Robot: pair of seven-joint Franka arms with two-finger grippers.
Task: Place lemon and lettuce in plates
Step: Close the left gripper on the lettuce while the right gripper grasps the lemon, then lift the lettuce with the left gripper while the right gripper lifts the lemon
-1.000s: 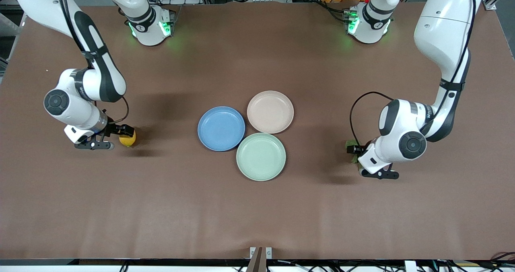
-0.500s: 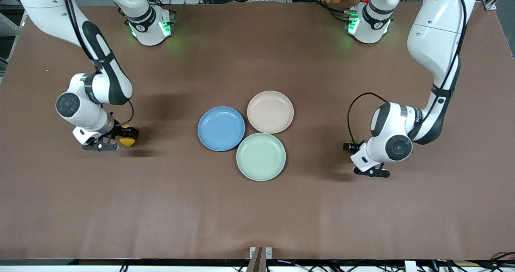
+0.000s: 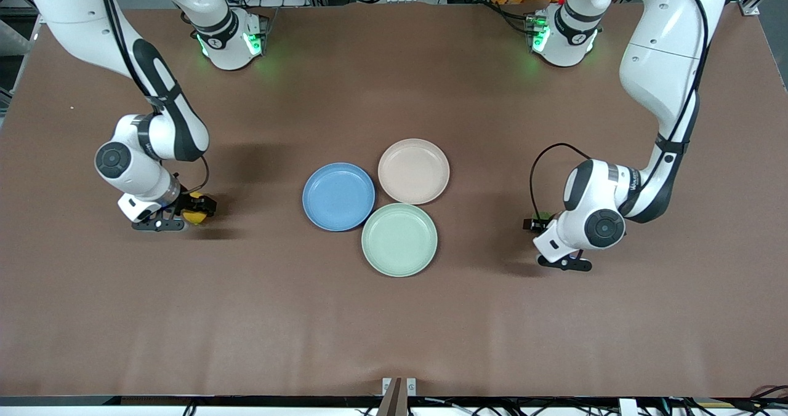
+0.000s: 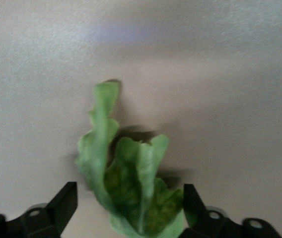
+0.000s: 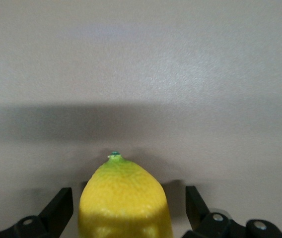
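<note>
Lemon (image 3: 196, 216) sits between my right gripper (image 3: 198, 208) fingers at the right arm's end of the table, well apart from the plates. In the right wrist view the lemon (image 5: 124, 202) fills most of the gap, with a sliver of space showing on each side, so the fingers (image 5: 57, 207) are spread around it, not clamped. Its green-tipped end points away from the wrist. It's resting on the table (image 3: 394, 317).

Lettuce (image 3: 544, 216) is at the left arm's end, mostly hidden under my left wrist in the front view. In the left wrist view the lettuce (image 4: 126, 183) stands crumpled between my left gripper (image 4: 129, 206) fingers (image 4: 64, 203): one finger close against the leaf, the other with a clear gap. So spread, bracketing the leaf, no pinch.

Blue plate (image 3: 338, 196) and beige-pink plate (image 3: 414, 171) sit mid-table, rims touching or nearly so, both with nothing in them. The beige-pink one is farther from the front camera, toward the left arm's end. Mint-green plate (image 3: 399, 239) is nearest the camera, tucked against both.
</note>
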